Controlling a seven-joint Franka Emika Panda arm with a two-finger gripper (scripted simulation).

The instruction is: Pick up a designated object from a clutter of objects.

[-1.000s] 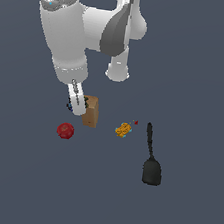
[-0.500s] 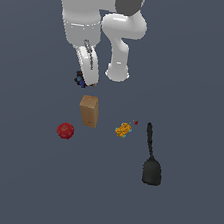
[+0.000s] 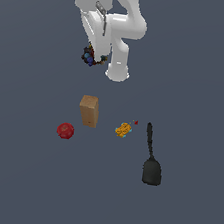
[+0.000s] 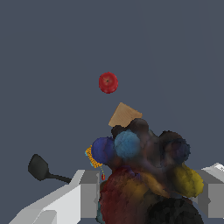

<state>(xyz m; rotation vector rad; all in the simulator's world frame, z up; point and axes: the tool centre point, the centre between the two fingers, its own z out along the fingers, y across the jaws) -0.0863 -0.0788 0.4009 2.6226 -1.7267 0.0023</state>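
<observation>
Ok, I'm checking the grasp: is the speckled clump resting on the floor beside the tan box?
No: the speckled clump hangs in the gripper well above the tan box, which stands alone on the floor.

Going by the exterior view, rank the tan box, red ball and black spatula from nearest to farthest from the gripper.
Gripper, raised at top, holds the dark speckled clump.
1. Tan box, just below it.
2. Red ball, lower, toward the view's left.
3. Black spatula, far toward the view's right.

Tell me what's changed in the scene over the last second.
The gripper, shut on the dark speckled clump, has risen from beside the tan box to well above the floor, carrying the clump up. The box, red ball, orange lump and black spatula stayed put.
</observation>
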